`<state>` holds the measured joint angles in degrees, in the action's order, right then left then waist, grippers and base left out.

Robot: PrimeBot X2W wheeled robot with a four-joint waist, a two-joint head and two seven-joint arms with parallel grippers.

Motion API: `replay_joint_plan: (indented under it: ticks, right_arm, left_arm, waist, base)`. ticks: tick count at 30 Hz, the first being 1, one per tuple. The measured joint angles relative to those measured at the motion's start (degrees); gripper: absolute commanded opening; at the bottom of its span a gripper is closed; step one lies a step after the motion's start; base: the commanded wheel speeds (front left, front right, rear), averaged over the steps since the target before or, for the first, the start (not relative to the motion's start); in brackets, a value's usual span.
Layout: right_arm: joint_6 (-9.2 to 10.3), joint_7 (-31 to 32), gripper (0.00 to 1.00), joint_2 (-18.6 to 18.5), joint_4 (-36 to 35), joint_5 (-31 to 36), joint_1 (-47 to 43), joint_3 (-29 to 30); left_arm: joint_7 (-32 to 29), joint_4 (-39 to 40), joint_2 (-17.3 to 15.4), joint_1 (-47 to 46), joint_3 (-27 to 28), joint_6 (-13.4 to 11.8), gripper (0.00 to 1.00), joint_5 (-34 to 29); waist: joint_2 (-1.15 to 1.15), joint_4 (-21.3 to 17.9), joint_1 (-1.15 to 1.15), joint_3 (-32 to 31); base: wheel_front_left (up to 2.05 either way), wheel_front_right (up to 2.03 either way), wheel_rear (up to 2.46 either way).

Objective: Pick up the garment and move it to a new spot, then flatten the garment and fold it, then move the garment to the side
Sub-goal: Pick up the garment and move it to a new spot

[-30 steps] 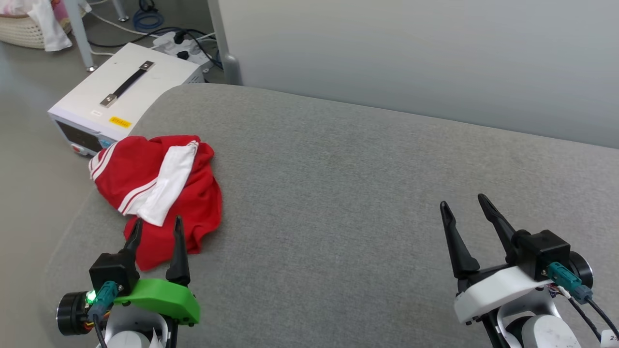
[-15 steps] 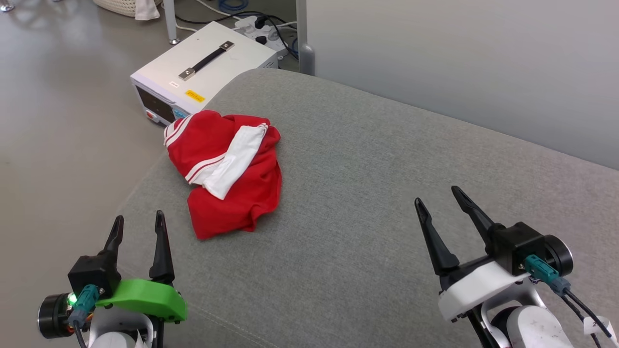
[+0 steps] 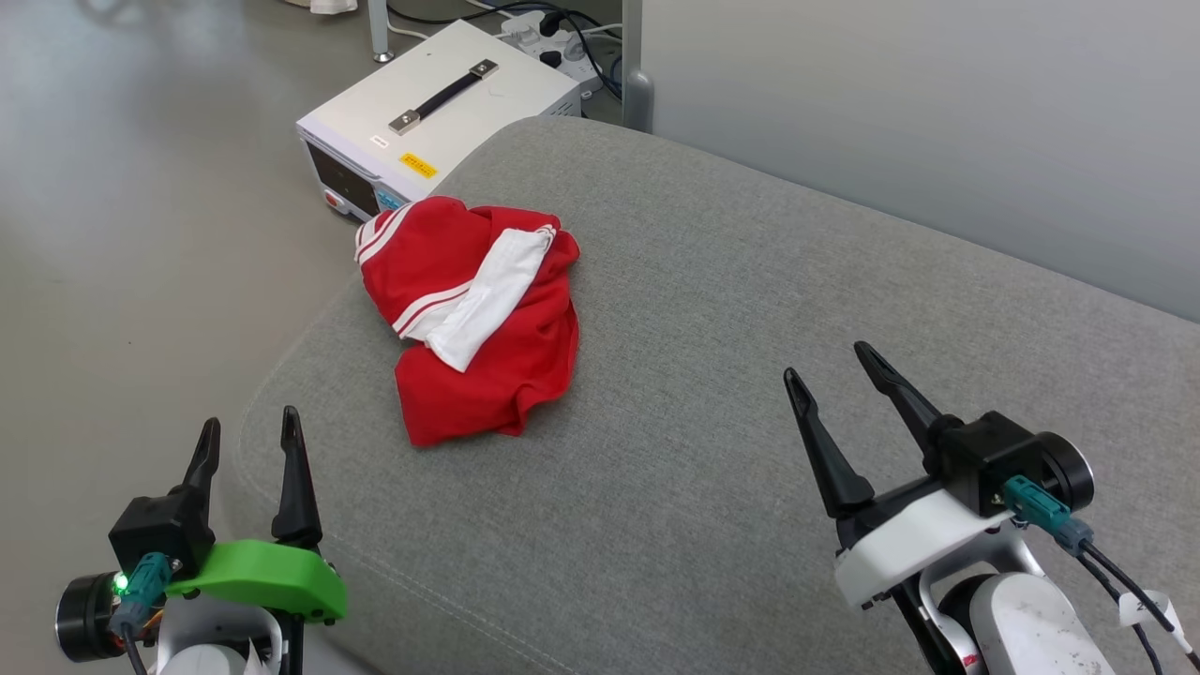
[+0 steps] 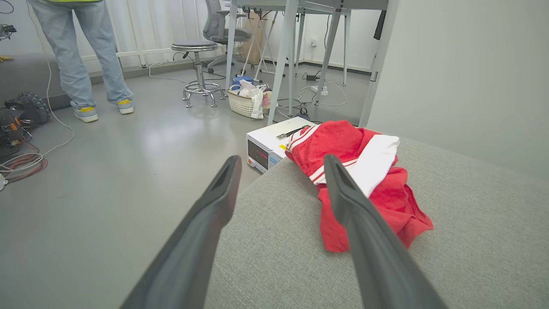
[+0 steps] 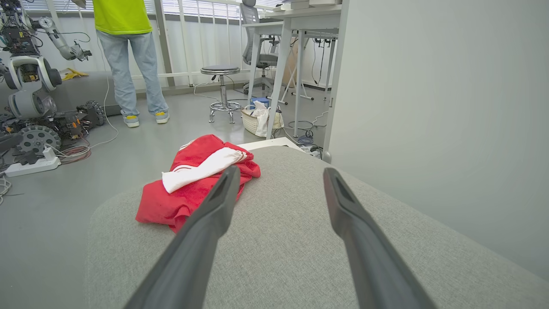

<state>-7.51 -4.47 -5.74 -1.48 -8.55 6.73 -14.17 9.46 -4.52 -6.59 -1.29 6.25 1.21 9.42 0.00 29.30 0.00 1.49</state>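
Lying crumpled on the cushion (image 3: 750,328) near its left edge is the garment (image 3: 506,366) (white sleeve uppermost); left gripper (image 3: 249,417) and right gripper (image 3: 826,359) hover clear, jaws spread.

Just ahead of my left hand (image 3: 249,417), which has black fingers (image 3: 295,478) and a green shell (image 3: 262,581), the garment (image 3: 487,375) is red with a white sleeve (image 3: 487,300) and red-white striped trim (image 3: 380,234). The cushion (image 3: 750,281) under it is plain grey weave. My right hand (image 3: 827,361) is black-fingered with a white shell (image 3: 900,553). Beyond the left hand, the instrument box (image 3: 516,75) is white, with a black handle (image 3: 445,94) and a yellow label (image 3: 417,166).
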Motion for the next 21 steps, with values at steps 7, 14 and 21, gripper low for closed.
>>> replay_joint_plan:
  ticks: [7,14,21]
  right_arm:
    - [0.0,0.36,1.0,-0.08,-0.25,-0.3,1.82,-0.05]
    - [0.0,2.9,1.0,-1.22,-3.07,0.18,5.47,0.46]
    - [0.0,5.01,1.0,-2.12,-5.91,0.96,9.43,0.71]
  left_arm:
    - [-0.34,-0.57,-0.57,-1.09,0.31,0.05,1.0,1.68]
    - [-3.24,-5.01,-2.93,-11.86,0.66,2.32,1.0,5.84]
    - [-13.35,-12.21,-7.75,-25.18,-2.18,5.2,1.0,10.87]
  waist:
    - [0.0,-0.31,0.0,1.78]
    - [0.0,-1.44,0.0,6.31]
    - [0.0,-3.64,0.0,12.98]
  base:
    - [0.0,0.0,0.0]
    - [0.0,0.0,0.0]
    - [0.0,0.0,0.0]
